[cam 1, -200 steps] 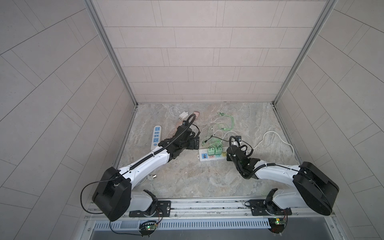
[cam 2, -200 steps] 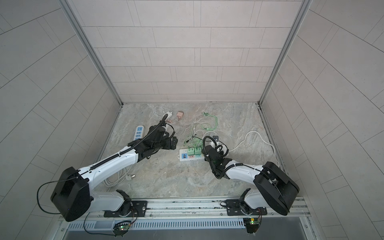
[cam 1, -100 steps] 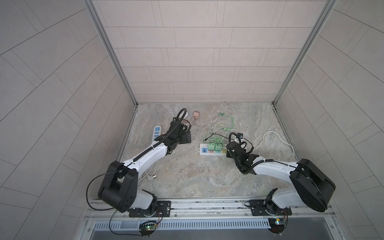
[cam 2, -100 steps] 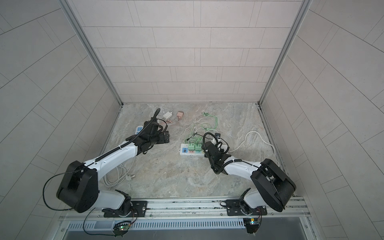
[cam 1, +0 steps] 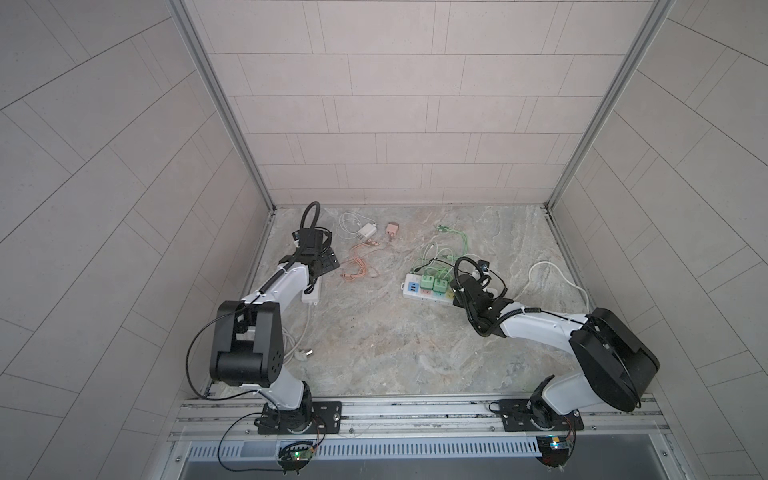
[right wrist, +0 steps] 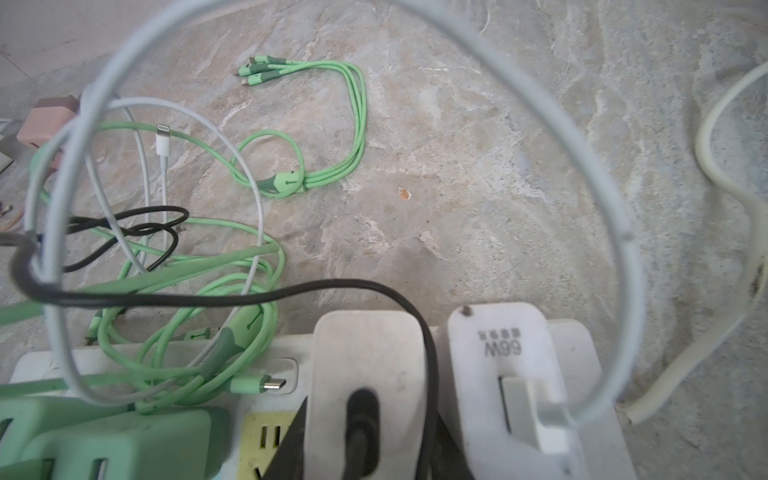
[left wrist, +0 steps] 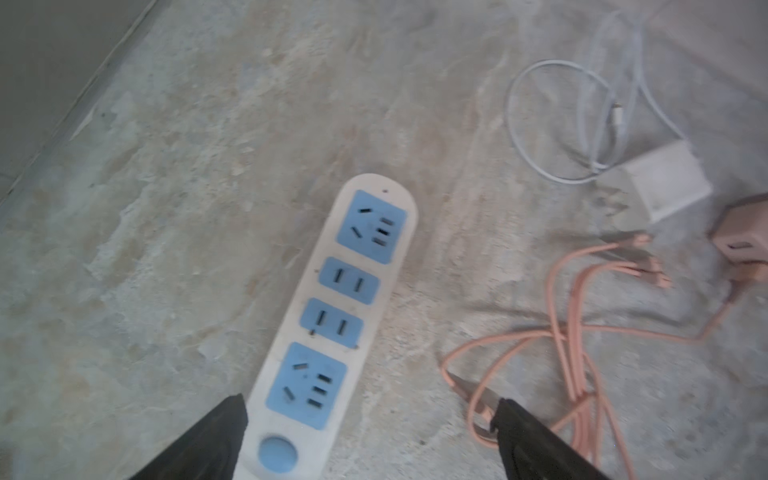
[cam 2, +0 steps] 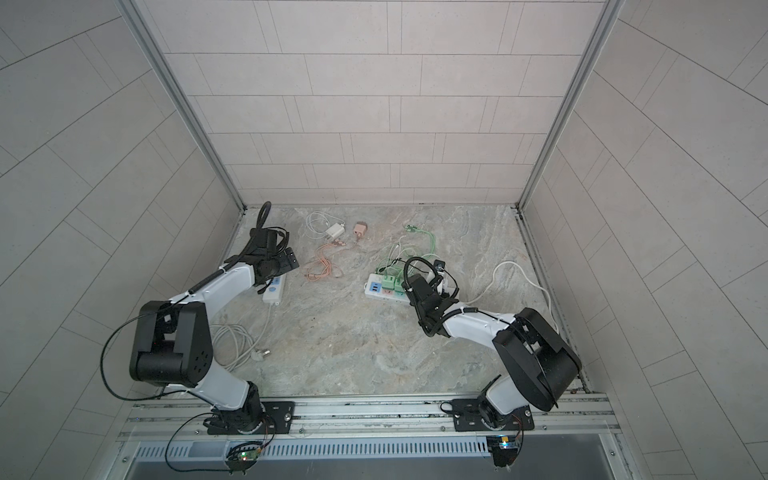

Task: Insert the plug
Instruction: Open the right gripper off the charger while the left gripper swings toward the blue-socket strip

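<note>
The plug (right wrist: 365,353), a grey-white block with a black lead coming out of its back, stands on the white power strip (right wrist: 575,340). The right gripper (right wrist: 368,436) has its jaws pressed against the plug's two sides. Whether the pins are fully seated cannot be told.

In both top views this happens right of centre. There the right gripper (cam 1: 457,296) covers the near end of the white power strip (cam 1: 415,289), so the plug itself is hidden.

The left gripper (cam 1: 326,266) is at the left edge of the counter (cam 1: 374,353), well apart from the plug. The left wrist view shows its jaws spread wide and holding nothing. They hang over the switch end of a blue-socket strip (left wrist: 332,316), whose four sockets are all free.

Only the right wrist view shows the crowding on the white strip. A white charger marked 66W (right wrist: 498,345) sits just beside the plug, and two green chargers (right wrist: 104,436) sit on its other side. A yellow socket (right wrist: 262,432) shows between them and the plug. A white cable loop (right wrist: 602,166) arcs across the camera, and green cables (right wrist: 357,104) tangle with black and white leads beyond the strip.

Towards the back of the counter lie a pink cable (cam 1: 357,270), a pink charger (cam 1: 392,229) and a small white charger (cam 1: 366,229).
</note>
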Motion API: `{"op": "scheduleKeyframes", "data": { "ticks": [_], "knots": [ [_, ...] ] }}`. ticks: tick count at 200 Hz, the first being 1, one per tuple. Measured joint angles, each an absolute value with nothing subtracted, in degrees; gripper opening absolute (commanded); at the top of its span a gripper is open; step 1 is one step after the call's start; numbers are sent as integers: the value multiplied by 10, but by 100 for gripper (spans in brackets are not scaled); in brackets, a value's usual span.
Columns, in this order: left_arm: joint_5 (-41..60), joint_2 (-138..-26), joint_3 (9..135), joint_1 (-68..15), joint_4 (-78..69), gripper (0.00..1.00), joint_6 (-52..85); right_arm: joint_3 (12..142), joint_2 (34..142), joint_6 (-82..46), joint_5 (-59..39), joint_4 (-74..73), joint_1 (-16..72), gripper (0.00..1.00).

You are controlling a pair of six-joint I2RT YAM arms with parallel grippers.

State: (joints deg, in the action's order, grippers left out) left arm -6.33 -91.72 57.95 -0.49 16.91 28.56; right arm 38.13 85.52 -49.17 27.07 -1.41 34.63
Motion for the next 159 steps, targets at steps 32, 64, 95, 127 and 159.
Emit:
{"op": "scheduleKeyframes", "data": {
  "ticks": [32,64,95,127,159],
  "knots": [
    [-20,-958,580,16,176,100,285,384,855,-491,265,-11,340,24],
    [11,-989,580,15,169,100,285,384,850,-490,257,-9,338,33],
    [15,-1004,580,15,161,100,285,376,830,-495,230,8,331,41],
    [22,-1009,580,15,157,100,285,356,807,-495,207,78,328,51],
    [42,-1010,579,15,148,95,285,354,777,-493,190,125,324,52]
  ]
}}
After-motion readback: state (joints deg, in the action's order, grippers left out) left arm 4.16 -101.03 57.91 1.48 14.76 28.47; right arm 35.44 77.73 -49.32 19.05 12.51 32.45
